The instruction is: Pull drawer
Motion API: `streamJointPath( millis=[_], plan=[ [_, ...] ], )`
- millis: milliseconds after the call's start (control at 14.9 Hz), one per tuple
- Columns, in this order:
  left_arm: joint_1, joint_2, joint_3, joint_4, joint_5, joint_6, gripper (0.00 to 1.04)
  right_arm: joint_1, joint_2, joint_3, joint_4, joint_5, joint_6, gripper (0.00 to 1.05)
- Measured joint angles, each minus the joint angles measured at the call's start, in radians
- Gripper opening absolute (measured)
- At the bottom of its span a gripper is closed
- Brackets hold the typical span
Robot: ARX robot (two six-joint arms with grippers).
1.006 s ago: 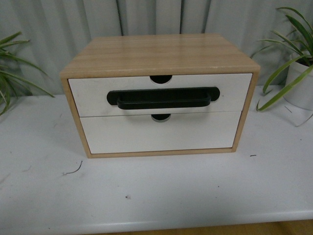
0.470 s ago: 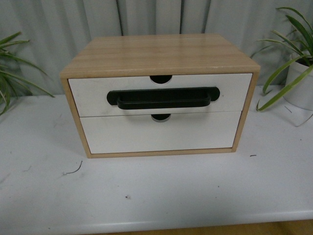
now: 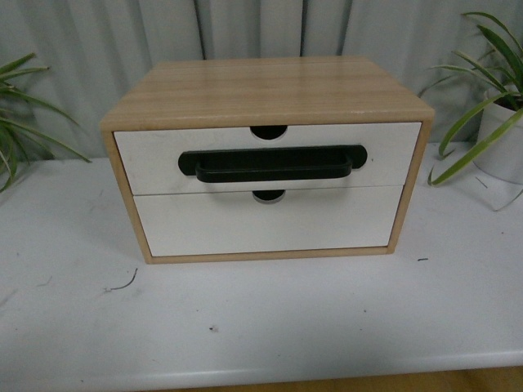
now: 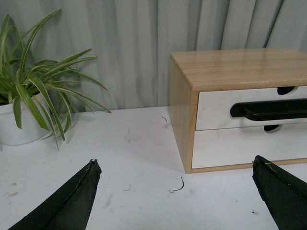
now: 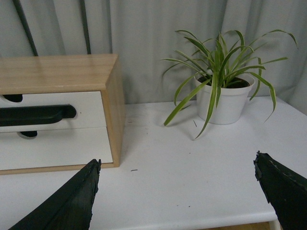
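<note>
A light wooden cabinet [image 3: 270, 86] stands on the white table [image 3: 270, 327]. Its upper drawer [image 3: 147, 155] has a white front, a long black bar handle [image 3: 272, 163] and a half-round notch at its top edge; it sits shut, flush with the frame. Neither arm shows in the front view. My left gripper [image 4: 175, 165] is open over the table, short of the cabinet's left front corner, with the drawer [image 4: 216, 108] ahead. My right gripper [image 5: 177, 163] is open too, off the cabinet's right side, with the handle [image 5: 36, 115] partly in view.
A plain white lower drawer [image 3: 265, 222] without a handle sits under the upper one. Potted plants stand on both sides: one plant [image 4: 29, 96] left of the cabinet, another plant [image 5: 220, 91] right of it. A grey curtain hangs behind. The table's front edge [image 3: 327, 371] runs close.
</note>
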Motion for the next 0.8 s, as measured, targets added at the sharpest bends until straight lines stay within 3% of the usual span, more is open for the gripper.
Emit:
streamJointPath(
  millis=[805],
  plan=[
    [0.000,0.000,0.000,0.000,0.000,0.000,0.98,0.000,0.000,0.000,0.000,0.000,0.000,0.98]
  ],
)
